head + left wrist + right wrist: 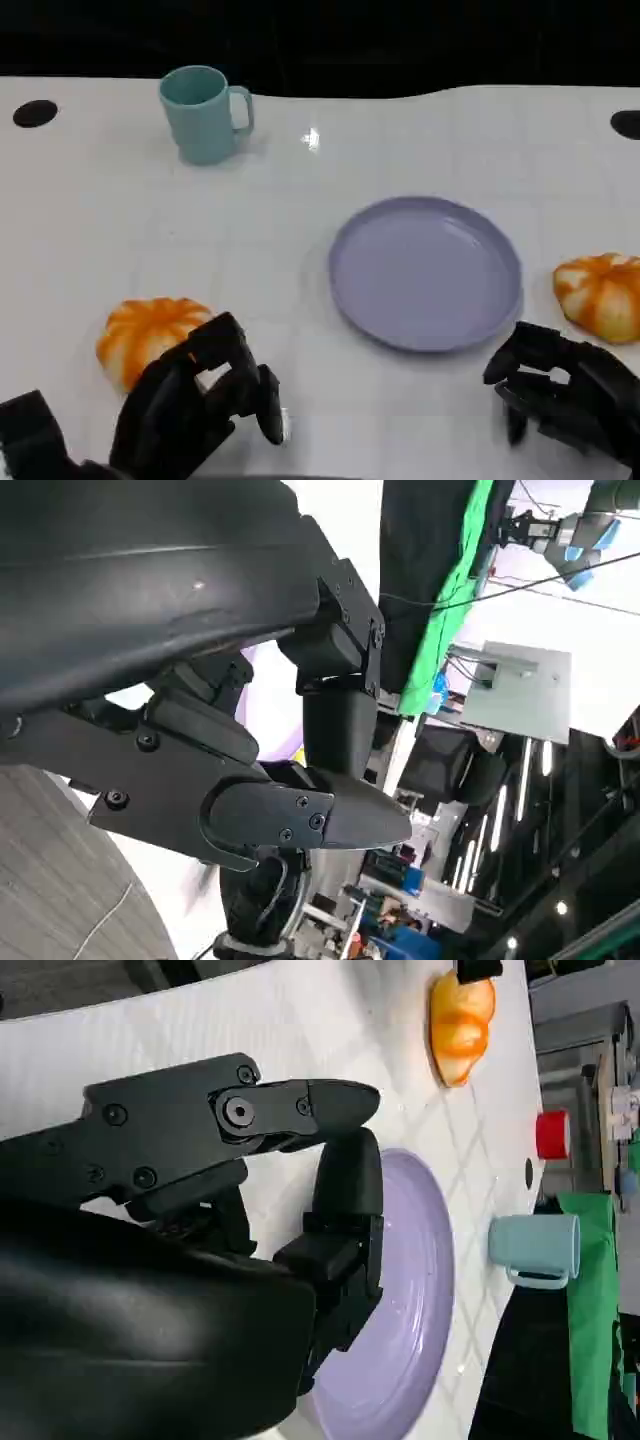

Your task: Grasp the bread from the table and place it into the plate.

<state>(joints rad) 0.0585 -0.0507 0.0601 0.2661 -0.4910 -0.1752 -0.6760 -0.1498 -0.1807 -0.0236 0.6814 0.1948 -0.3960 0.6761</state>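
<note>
Left hand, with fingers nearly closed and nothing held, is seen just short of one bread, which lies on the table directly ahead of its fingertips; the right hand is likewise empty with fingers parted, a second bread just beyond it and the plate ahead toward its inner side. Each bread is judged light and soft, easily dented, so it is best cupped around its rounded sides. Two breads, one plate and one cup are counted.
</note>
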